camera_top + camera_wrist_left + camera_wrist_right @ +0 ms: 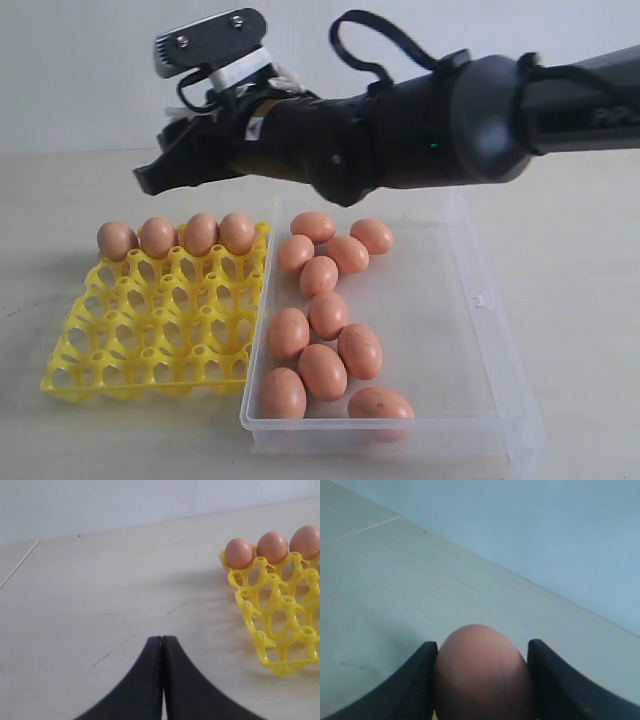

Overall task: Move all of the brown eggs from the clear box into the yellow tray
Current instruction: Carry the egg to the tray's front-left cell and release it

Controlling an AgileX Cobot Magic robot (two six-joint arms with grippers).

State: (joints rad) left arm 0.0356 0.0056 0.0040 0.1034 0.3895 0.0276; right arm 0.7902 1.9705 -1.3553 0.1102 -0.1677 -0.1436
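Slippage is your main worry: the right tool (481,649) is clenched on one smooth reddish-brown oval egg (480,680), pinched by its flanks between two black fingers (412,685) with nothing visible beneath it. In the exterior view that tool hangs above the bright yellow plastic egg tray (62,384), over or just beyond the row of cups nearest the far edge of the table (580,300). That row already holds four brown eggs (158,236) side by side. Depth is hard to judge here, so a descent into the wrong cup would set shell on shell, or on one of the tray's pointed posts, and crack it. Aim for an open cup in the next row and come down straight. Squeeze harder and the shell may give; let go too high and the egg can bounce out and roll. The arm also spans the large clear plastic box (480,290) beside the tray, where eleven more eggs (322,372) lie loose and crowded, so a low sweep could scatter them. The left tool (162,640) is clenched on nothing, over bare table near the tray.
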